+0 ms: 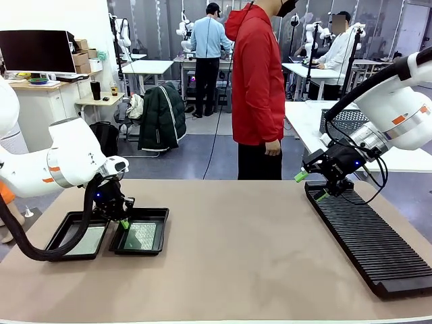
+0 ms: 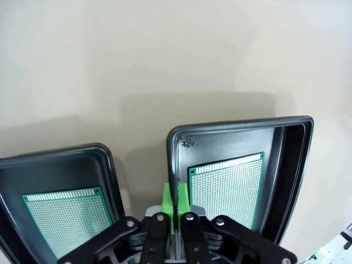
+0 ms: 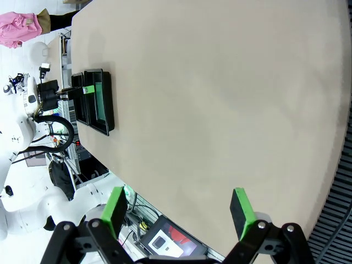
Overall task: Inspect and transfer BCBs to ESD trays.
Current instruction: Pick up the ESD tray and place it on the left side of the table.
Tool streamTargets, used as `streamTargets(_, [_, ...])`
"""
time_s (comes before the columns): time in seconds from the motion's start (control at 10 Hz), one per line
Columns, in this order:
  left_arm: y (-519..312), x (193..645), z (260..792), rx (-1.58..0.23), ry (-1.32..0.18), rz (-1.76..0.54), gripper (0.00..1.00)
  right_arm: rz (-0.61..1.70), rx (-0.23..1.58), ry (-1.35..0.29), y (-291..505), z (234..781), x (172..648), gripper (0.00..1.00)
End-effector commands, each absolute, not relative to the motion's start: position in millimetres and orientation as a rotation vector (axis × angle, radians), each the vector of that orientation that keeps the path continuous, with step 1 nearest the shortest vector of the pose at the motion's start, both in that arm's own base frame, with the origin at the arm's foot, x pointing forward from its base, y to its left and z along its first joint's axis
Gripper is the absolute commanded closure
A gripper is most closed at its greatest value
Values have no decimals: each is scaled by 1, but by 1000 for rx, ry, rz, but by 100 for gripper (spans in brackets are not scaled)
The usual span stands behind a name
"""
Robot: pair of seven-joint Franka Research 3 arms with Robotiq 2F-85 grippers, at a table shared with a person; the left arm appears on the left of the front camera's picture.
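Observation:
Two black ESD trays sit side by side at the table's near left, the left tray (image 1: 59,233) (image 2: 104,151) and the right tray (image 1: 160,214) (image 2: 236,127). Each holds a flat green BCB: one (image 1: 88,241) (image 2: 60,217) in the left tray, one (image 1: 140,236) (image 2: 228,184) in the right. My left gripper (image 1: 123,221) (image 2: 176,198) grips the right tray's left rim, its green pads closed with the rim between them. At the right, my right gripper (image 1: 312,185) (image 3: 179,206) stands open and empty above the far end of the rack.
A long black ribbed rack (image 1: 374,239) (image 3: 344,181) runs along the table's right side. A person in a red jacket (image 1: 255,88) stands at the far edge with arms down. The tan tabletop (image 1: 236,236) stretches between the trays and the rack.

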State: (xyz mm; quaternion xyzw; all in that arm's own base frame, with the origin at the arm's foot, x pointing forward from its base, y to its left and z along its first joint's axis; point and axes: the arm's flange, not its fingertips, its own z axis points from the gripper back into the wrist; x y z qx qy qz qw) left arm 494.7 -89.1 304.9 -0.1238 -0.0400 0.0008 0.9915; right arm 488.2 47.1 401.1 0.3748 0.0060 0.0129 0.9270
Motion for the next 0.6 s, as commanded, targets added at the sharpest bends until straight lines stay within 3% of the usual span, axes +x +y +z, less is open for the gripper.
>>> streamTargets(0.0, [-90, 495, 307, -235, -66, 6, 92, 11, 752, 16, 48, 402, 487, 0])
streamTargets(0.5, [-96, 490, 331, -175, -38, -4, 50, 11, 752, 16, 48, 402, 487, 0])
